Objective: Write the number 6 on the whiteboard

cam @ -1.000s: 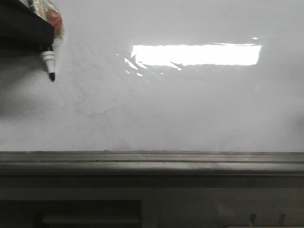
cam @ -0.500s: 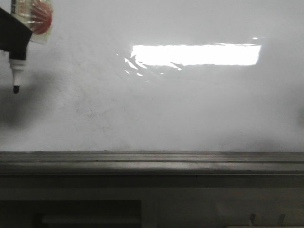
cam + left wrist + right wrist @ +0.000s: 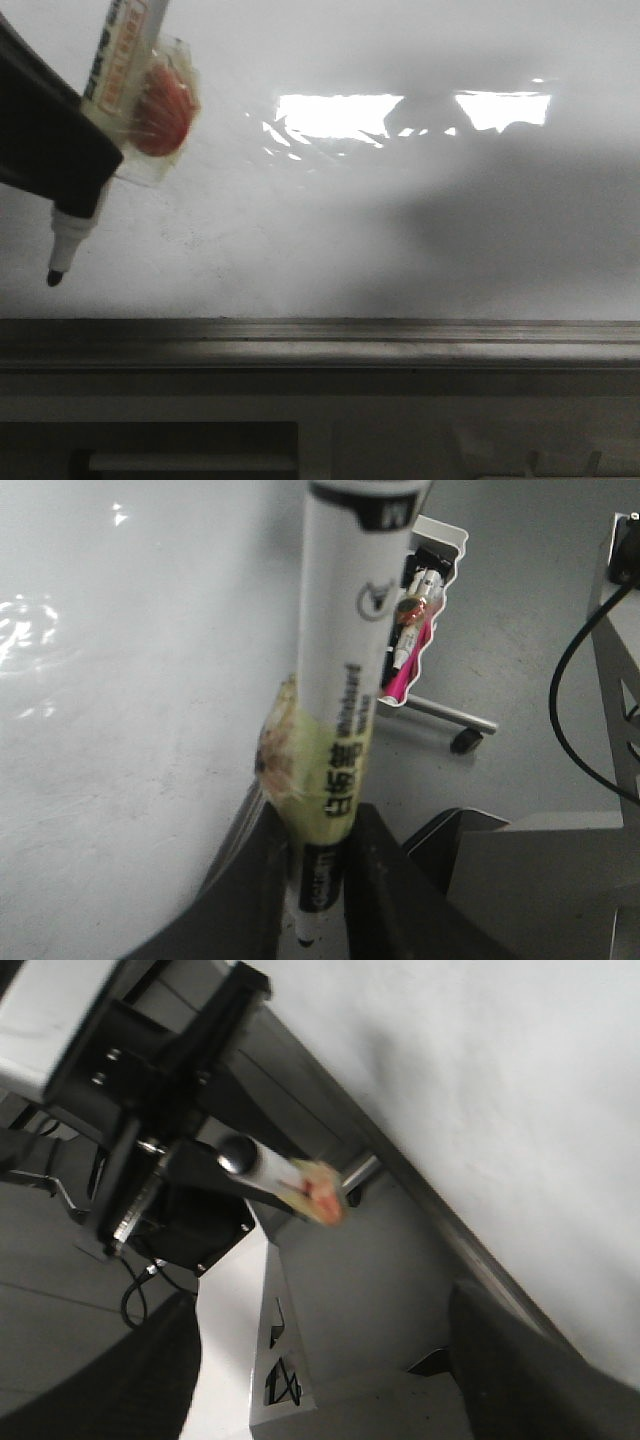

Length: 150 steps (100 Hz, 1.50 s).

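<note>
Your left gripper (image 3: 62,190) clamps the marker (image 3: 112,95) at the front view's left edge, low on the whiteboard (image 3: 400,230) (no 6 drawn yet). Starting here risks overrunning the ledge (image 3: 320,340). Right gripper's state: can't tell.

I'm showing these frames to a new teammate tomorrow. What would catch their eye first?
Most striking is the marker pen at the left of the front view, gripped by the dark left claw, its black tip pointing down at a slant in front of the whiteboard. Next, the bright rectangular light reflection high on the board, partly cut by a shadow. No number 6 is drawn yet.
</note>
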Tool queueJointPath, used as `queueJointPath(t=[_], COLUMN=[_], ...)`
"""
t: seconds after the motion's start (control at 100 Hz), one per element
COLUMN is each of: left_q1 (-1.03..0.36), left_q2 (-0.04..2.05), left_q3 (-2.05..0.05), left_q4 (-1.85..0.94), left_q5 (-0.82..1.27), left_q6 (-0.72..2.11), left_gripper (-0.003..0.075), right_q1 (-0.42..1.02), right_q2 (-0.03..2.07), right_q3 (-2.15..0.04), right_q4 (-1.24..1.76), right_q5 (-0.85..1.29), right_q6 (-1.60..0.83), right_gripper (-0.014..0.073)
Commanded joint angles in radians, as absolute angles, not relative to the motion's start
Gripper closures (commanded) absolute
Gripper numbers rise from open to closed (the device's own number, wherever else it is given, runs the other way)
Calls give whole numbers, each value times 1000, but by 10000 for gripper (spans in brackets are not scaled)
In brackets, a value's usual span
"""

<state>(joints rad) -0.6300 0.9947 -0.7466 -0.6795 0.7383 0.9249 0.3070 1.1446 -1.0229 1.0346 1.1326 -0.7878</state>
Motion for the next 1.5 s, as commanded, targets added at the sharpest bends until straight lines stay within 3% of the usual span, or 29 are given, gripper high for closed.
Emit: queueJointPath(t=[0.0, 0.41, 0.72, 0.88, 1.14, 1.28, 1.38, 1.49], left_q1=[-674, -712, -712, -712, -712, -712, -712, -703], left_q2=[1005, 1016, 1016, 1016, 1016, 1014, 999, 964], left_q3=[-793, -843, -843, -843, -843, -843, -843, -843], left_q4=[-628, -559, -529, -529, -529, -529, -548, -548], left_q5=[687, 683, 683, 660, 631, 631, 631, 629], left_q6=[834, 794, 792, 792, 792, 797, 830, 827], left_gripper=[741, 741, 741, 741, 740, 737, 666, 442], right_q1=[369, 579, 612, 612, 612, 612, 612, 612], right_q2=[1169, 1391, 1468, 1468, 1468, 1468, 1468, 1452], right_q3=[-1106, -1361, -1434, -1434, -1434, -1434, -1434, -1430], right_q4=[1087, 899, 838, 838, 838, 838, 838, 818], right_q5=[1101, 1138, 1193, 1193, 1203, 1207, 1200, 1162], right_q6=[-784, -642, -599, -599, -640, -661, -667, -667], right_gripper=[127, 127, 134, 292, 661, 661, 649, 639])
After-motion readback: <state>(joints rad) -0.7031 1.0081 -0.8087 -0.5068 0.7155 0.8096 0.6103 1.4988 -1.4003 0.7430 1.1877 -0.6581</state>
